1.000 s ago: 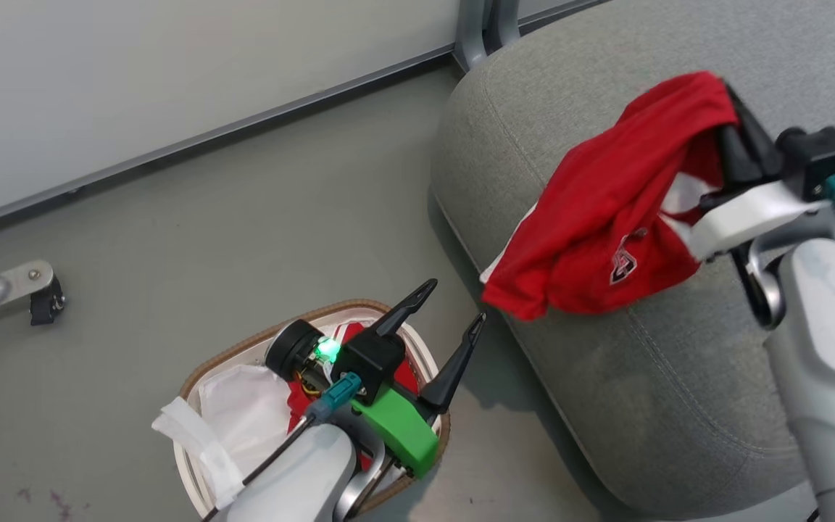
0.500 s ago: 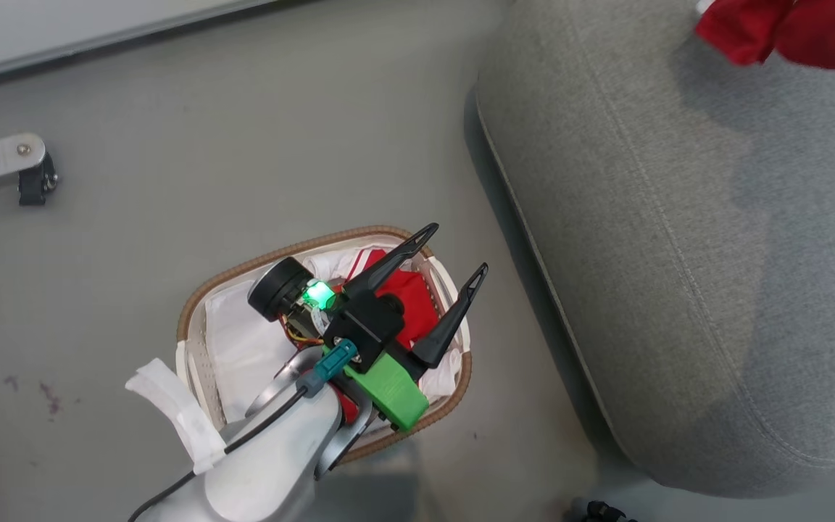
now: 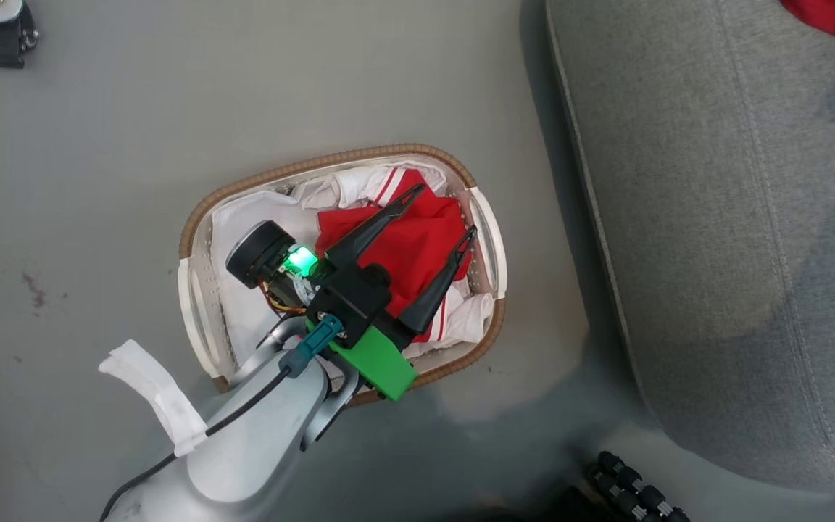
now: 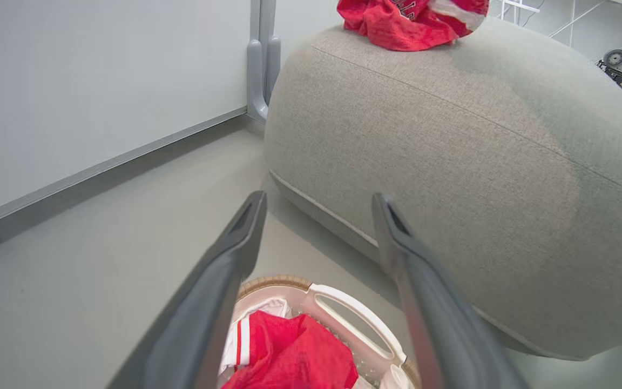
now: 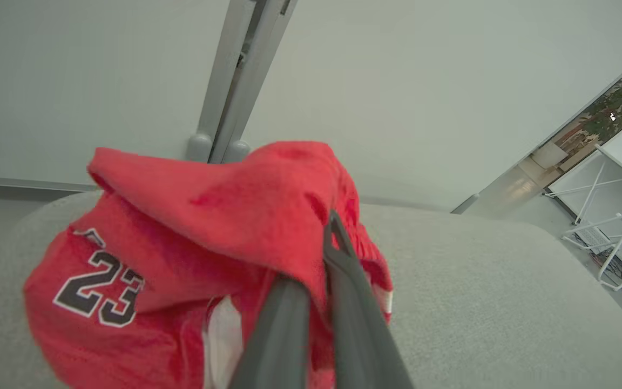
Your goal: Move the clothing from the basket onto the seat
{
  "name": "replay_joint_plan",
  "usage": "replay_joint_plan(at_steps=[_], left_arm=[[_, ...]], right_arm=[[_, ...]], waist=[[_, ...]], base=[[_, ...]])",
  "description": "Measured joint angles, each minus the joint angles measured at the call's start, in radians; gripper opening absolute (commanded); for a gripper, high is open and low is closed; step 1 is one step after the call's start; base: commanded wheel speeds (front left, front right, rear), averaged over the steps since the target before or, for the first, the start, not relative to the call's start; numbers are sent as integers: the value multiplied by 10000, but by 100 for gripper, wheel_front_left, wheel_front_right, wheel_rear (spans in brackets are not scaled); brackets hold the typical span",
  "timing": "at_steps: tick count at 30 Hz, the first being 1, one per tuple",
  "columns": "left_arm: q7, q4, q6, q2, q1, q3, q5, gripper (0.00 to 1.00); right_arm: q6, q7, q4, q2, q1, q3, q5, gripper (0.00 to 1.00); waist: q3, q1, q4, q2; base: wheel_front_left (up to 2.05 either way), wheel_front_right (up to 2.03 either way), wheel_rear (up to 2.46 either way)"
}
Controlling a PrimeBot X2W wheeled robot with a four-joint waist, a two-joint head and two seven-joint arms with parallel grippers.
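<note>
Clothing in two places: red garment (image 3: 417, 243) in basket (image 3: 330, 158), below left gripper (image 3: 446, 211) with fingers spread, empty; "23" garment (image 5: 181, 216) on seat (image 5: 478, 281) to the right, clamped in right gripper (image 5: 316, 254).

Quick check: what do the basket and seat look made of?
Basket: white plastic, smooth, with perforated walls. Its brown rim looks woven, though whether fibre or imitation is unclear. White cloth lying loose inside. Seat: grey woven upholstery, matte, with visible weave and stitched seams.
</note>
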Motion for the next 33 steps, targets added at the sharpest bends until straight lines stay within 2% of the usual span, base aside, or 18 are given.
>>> replay_joint_plan(at_steps=[7, 9, 10, 11, 21, 33], left_arm=[[0, 29, 0, -19, 27, 146, 69, 100], [0, 58, 0, -31, 43, 198, 67, 100], [0, 75, 0, -31, 46, 198, 67, 100], [0, 100, 0, -35, 53, 180, 63, 100], [0, 188, 0, -234, 306, 249, -290, 100], [0, 251, 0, -577, 1241, 1546, -546, 100]], right_arm=[[0, 0, 38, 460, 861, -447, -48, 0], [0, 0, -157, 654, 1095, -512, -56, 24], [0, 0, -205, 742, 1181, -554, -36, 56], [0, 0, -257, 849, 1313, -596, -4, 100], [0, 0, -433, 1137, 2679, -157, 324, 100], [0, 0, -1335, 888, 3019, 773, 476, 100]], waist=[[287, 0, 209, 0], [232, 0, 177, 0], [198, 0, 155, 0], [150, -1, 131, 0], [-691, -1, 57, -1], [-2393, -3, 278, 0]], base=[[0, 0, 0], [0, 0, 0], [0, 0, 0], [0, 0, 0], [0, 0, 0], [0, 0, 0]])
